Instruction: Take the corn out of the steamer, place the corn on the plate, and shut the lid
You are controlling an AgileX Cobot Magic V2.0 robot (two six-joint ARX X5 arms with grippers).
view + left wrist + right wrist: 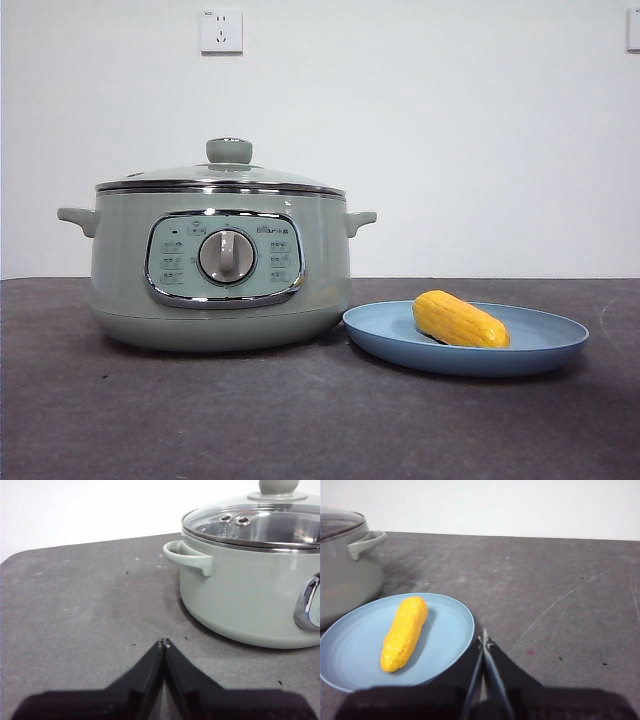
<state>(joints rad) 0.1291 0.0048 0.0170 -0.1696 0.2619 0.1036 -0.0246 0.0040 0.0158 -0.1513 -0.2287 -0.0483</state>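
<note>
The corn (pixel 460 320) lies on its side in the plate (pixel 550 352), which sits on the dark surface (pixel 300 420) just beside the steamer (pixel 220 300), their edges close or touching. The lid (pixel 220 177) rests closed on the steamer, knob up. The left claw (pixel 163 642) hangs over bare surface near the steamer's side handle, jaws together and empty. The right claw (pixel 484 639) sits just beside the plate's rim, jaws together, holding nothing.
</note>
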